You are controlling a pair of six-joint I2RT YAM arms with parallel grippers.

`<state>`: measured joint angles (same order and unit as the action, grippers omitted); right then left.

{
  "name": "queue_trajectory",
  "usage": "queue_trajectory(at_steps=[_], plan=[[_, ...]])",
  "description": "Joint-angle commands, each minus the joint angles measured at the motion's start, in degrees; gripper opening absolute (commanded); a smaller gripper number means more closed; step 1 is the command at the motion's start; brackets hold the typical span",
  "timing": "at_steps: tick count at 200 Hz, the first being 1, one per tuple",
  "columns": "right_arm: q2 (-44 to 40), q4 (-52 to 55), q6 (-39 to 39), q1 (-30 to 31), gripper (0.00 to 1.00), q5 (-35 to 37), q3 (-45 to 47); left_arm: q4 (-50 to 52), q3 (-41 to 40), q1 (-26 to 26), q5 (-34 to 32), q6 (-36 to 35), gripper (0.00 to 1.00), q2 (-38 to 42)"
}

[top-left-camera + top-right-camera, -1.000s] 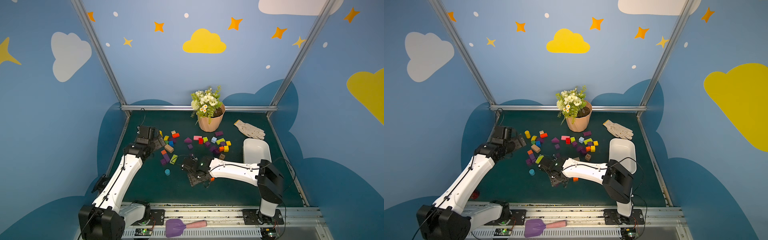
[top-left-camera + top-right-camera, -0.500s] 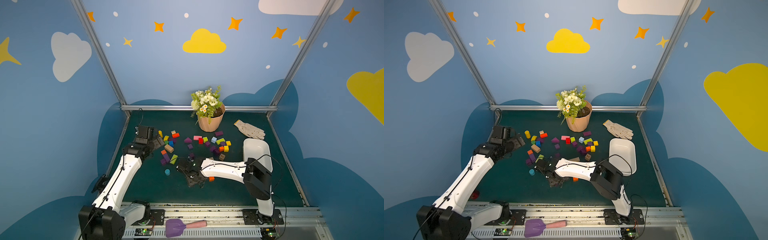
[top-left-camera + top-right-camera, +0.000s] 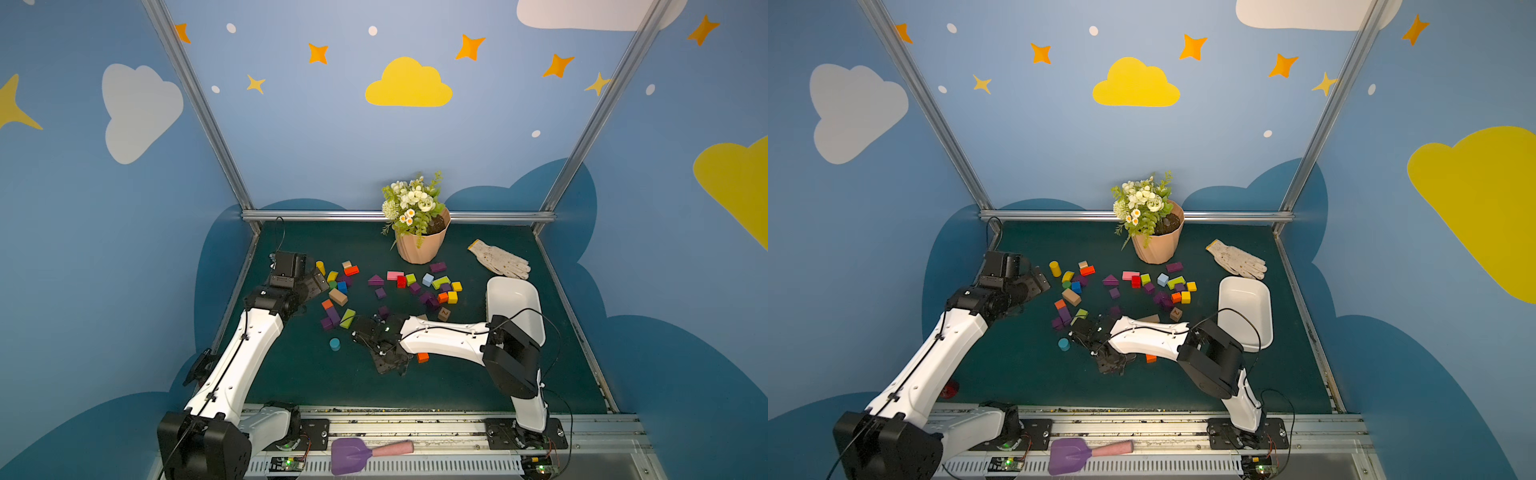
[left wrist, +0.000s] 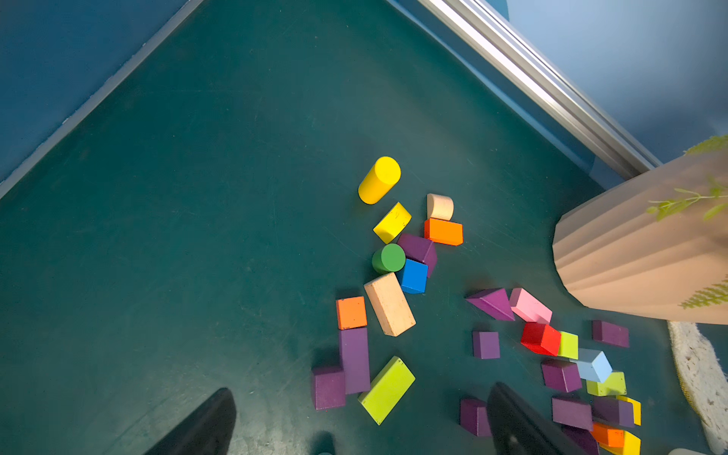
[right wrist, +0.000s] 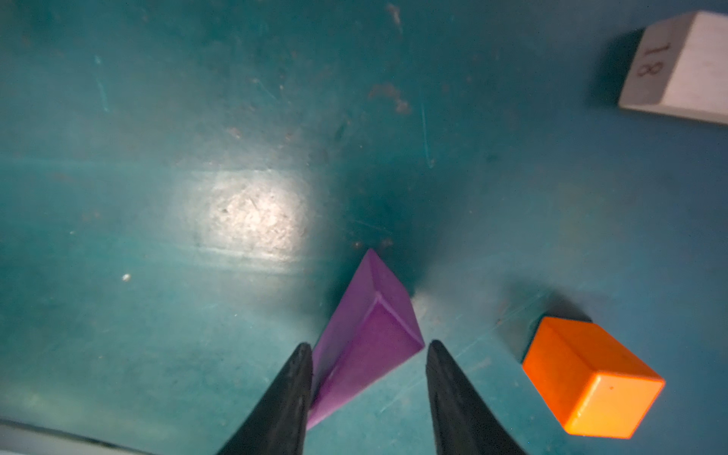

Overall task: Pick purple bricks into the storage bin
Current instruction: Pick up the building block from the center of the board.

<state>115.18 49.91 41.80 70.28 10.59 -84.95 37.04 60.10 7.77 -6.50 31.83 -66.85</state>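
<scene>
My right gripper [image 5: 368, 346] straddled a purple wedge [image 5: 366, 311] on the mat [image 5: 197, 118], one finger against it; I couldn't tell whether it was clamped. The left gripper [image 3: 314, 283] hung released beside scattered purple bricks [image 4: 354, 358], and the storage bin [image 3: 511, 297] sat well apart.

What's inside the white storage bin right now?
Nothing shows in the storage bin: bare white floor in both top views. The right arm's elbow covers its near corner, so that part is hidden.
</scene>
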Motion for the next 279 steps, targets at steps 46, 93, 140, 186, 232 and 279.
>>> queue_trajectory(at_steps=[46,93,140,186,232,279], plan=[[0.7,-0.5,-1.4,-0.2,0.45,0.1,1.7,-0.3,-0.9,-0.3,0.3,0.2,1.00,0.8],[0.8,-0.9,-1.7,-0.2,0.44,0.3,2.2,-0.4,-1.0,-0.3,0.5,0.2,1.00,0.8],[0.2,-1.2,-1.2,-0.3,0.42,0.9,3.2,-0.5,-1.0,-0.3,0.8,0.1,1.00,0.8],[-0.4,-3.9,-2.5,-0.3,0.45,0.3,4.7,-0.6,-1.2,-0.4,1.1,0.2,1.00,0.6],[-0.7,-6.4,-4.5,-0.4,0.49,0.3,5.3,-0.6,-1.2,-0.3,1.4,0.2,1.00,0.6],[0.6,-7.2,-5.7,-1.0,0.49,0.8,4.3,-0.8,-1.2,-0.3,1.4,0.2,1.00,0.5]])
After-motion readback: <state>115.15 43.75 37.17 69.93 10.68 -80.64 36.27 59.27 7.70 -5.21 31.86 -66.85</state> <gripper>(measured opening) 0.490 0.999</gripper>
